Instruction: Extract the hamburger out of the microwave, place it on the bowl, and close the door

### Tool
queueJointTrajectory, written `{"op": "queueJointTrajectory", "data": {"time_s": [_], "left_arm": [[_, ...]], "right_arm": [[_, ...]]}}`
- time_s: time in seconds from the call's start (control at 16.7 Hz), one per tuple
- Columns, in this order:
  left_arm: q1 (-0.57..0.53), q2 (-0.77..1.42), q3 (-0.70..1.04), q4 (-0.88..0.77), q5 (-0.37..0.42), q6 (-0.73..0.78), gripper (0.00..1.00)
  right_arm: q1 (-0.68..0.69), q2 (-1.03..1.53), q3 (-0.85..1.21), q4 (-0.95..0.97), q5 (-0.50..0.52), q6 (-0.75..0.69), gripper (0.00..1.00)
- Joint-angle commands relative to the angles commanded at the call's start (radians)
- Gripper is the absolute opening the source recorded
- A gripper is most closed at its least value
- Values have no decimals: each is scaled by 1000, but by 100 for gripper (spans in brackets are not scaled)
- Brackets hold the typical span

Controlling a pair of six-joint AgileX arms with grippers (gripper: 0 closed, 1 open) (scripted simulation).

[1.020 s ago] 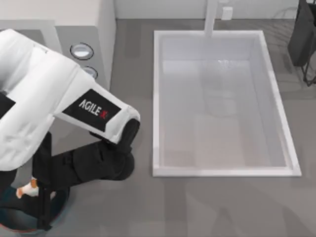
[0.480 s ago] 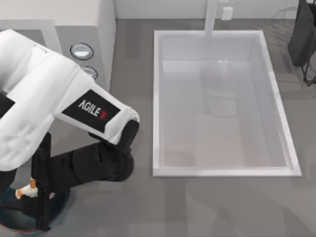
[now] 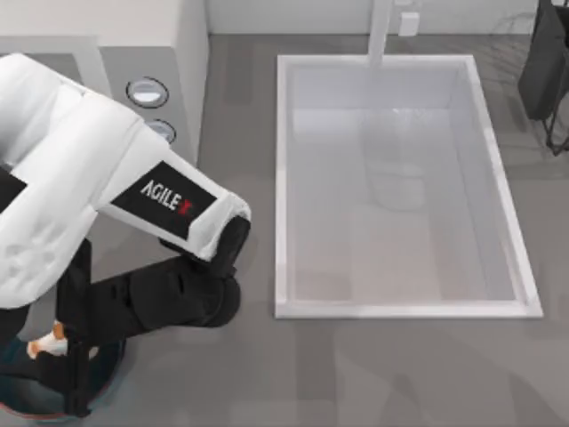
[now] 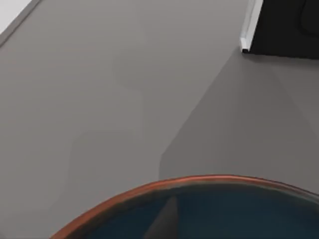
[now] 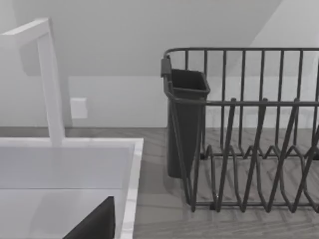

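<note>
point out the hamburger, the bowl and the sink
hamburger (image 3: 44, 344), top view, its visible cream edge
bowl (image 4: 199, 180), left wrist view, its reddish rim
sink (image 3: 281, 178), top view, its left wall

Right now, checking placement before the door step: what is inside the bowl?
Above the bowl, the left gripper holds the hamburger; the arm covers most of the bowl's inside.

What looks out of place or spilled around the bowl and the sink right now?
Nothing stands out. The left gripper hangs over the bowl at the table's near left corner with the hamburger at its tip. The sink looks dry and square, and the dish rack stands upright. Nothing looks spilled or broken.
</note>
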Motion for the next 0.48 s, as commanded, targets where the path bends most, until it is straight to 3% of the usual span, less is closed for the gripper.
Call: {"op": "queueJointTrajectory", "data": {"time_s": [0.12, 0.48], "left_arm": [[0, 0, 0, 0, 0, 0, 100], [0, 0, 0, 0, 0, 0, 100]], "right_arm": [[0, 0, 0, 0, 0, 0, 100], [0, 0, 0, 0, 0, 0, 100]]}}
